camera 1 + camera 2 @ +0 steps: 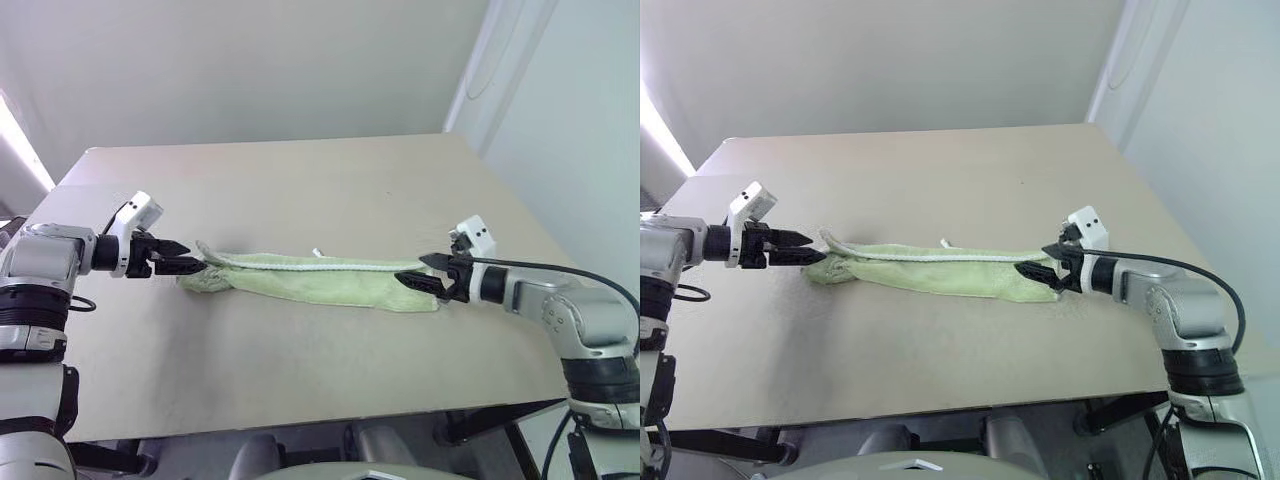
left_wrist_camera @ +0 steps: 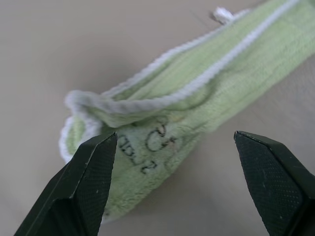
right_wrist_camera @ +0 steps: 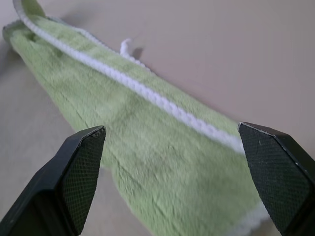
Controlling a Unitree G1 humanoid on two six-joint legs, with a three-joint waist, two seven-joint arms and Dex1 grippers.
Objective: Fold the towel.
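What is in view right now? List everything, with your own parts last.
light lime-green terry towel with white edging: one, folded into a long narrow strip, lying flat across the middle of the table, between the two grippers; small dark embroidered mark near its end by the left gripper; small white loop on its far edge.
flat beige table: one, under the towel, against a pale wall.
left gripper: one, black fingers, open, at the towel's left end, holding nothing.
right gripper: one, black fingers, open, over the towel's right end, holding nothing.
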